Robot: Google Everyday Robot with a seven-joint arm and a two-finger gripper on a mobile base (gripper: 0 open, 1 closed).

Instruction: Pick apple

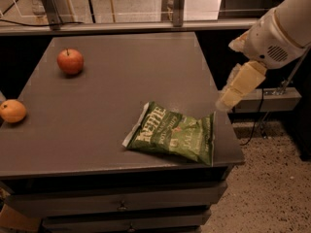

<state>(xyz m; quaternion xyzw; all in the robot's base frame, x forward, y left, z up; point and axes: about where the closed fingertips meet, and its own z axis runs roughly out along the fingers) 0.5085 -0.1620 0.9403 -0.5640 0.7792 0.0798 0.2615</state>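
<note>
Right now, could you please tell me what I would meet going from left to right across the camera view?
orange fruit → apple → green chip bag → pincer, hovering just beyond the right edge of the table.

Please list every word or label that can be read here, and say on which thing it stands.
"KETTLE": on the green chip bag, in large pale letters.
Smaller print on the bag: too blurred to read.
No text on the apple, or on the gripper at the table's right edge.
</note>
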